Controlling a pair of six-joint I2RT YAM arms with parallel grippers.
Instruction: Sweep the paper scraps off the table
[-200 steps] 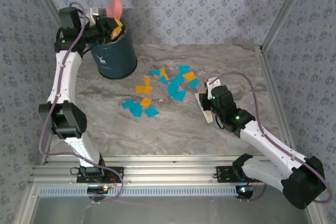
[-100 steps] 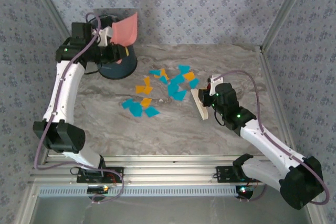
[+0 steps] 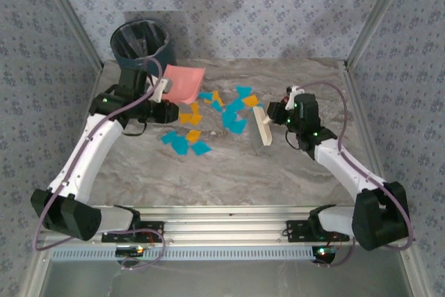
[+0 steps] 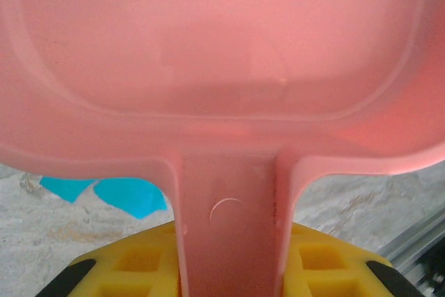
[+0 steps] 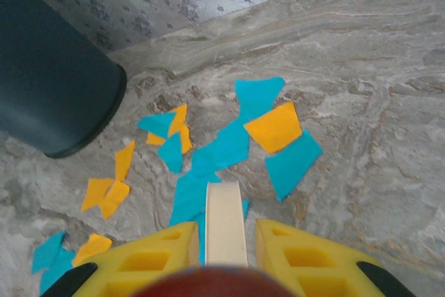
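1. Left gripper (image 4: 233,263) is clamped narrow on the pink dustpan (image 3: 185,83) handle; right gripper (image 5: 224,241) is closed on the brush (image 3: 261,128).
2. Marbled table (image 3: 229,172), patterned walls (image 3: 278,5), dark bin (image 3: 139,41) at the far left.
3. Scraps (image 3: 233,113) — turquoise and orange, flat, angular — lie mid-table between dustpan and brush.

Dark bin (image 3: 141,43) blocking 11 o'clock corner of table (image 3: 229,179), pink dustpan (image 3: 184,83) and brush (image 3: 261,127) flanking paper scraps (image 3: 215,119), open passage toward 6 o'clock
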